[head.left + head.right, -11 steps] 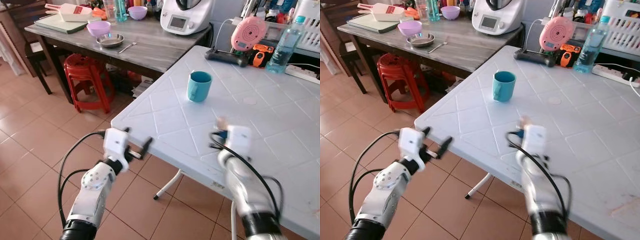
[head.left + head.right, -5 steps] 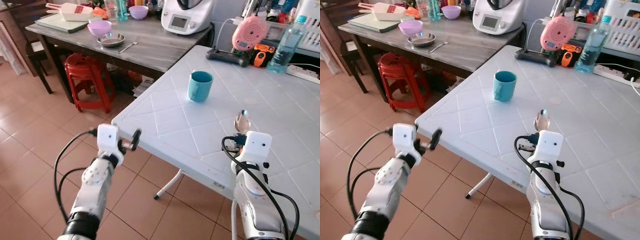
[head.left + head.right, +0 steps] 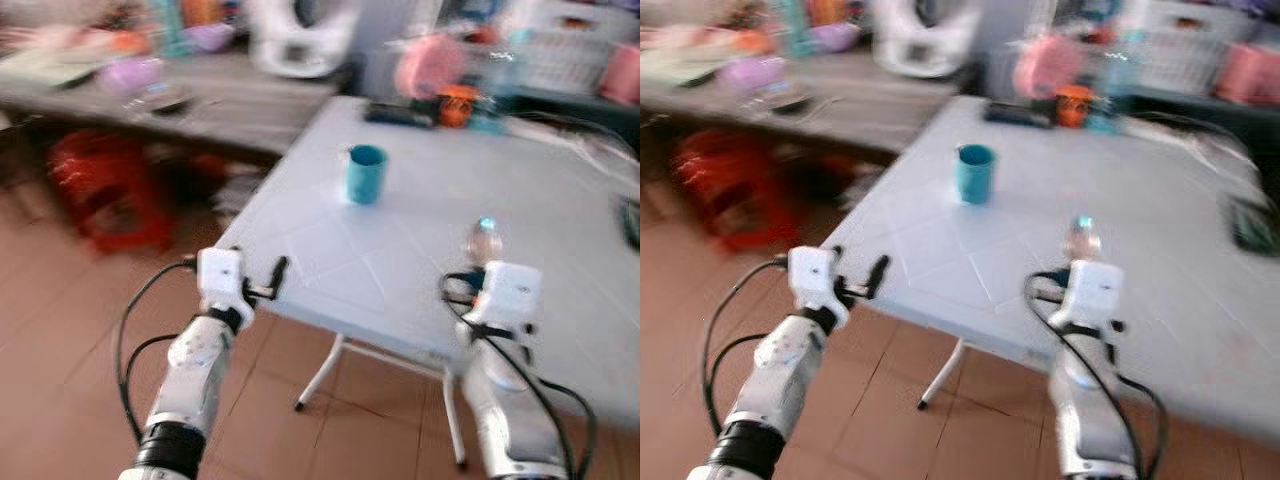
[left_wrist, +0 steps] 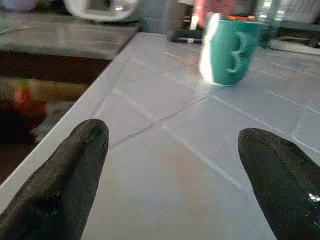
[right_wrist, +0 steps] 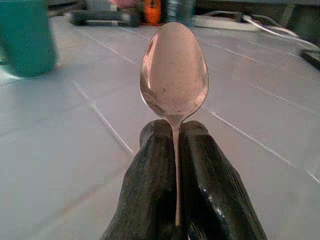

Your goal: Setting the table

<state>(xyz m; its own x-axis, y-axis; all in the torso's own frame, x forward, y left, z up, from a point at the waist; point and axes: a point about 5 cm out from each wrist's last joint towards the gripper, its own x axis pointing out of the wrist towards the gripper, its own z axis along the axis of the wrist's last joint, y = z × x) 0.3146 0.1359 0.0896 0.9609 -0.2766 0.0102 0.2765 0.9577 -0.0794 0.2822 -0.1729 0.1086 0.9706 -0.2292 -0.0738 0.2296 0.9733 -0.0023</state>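
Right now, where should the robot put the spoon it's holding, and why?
Probably lower it onto the white table beside the teal mug. The right gripper pinches the spoon upright above the tabletop, short of the mug, and nothing lies between them.

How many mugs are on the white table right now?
1. A teal mug stands upright on the white table, near its left edge, ahead of the right gripper holding a spoon. The blurred far clutter could hide more.
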